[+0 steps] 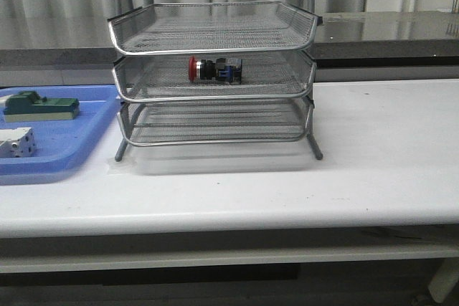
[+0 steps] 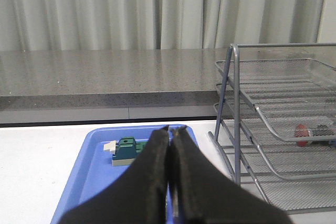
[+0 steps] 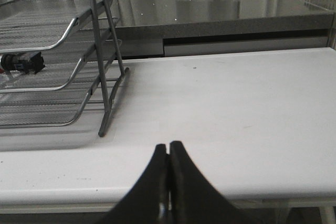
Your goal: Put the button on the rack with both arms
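The left gripper (image 2: 169, 132) hangs pressed shut and empty above the near end of a blue tray (image 1: 86, 141), while the right gripper (image 3: 168, 147) is likewise closed on nothing over the bare white table (image 1: 387, 148). Between them stands the wire rack (image 1: 215, 69). The button (image 1: 214, 69) lies on its side in the middle tier, red cap toward the blue tray. On that tray rest a green block (image 1: 39, 105) and a white part (image 1: 16, 142).
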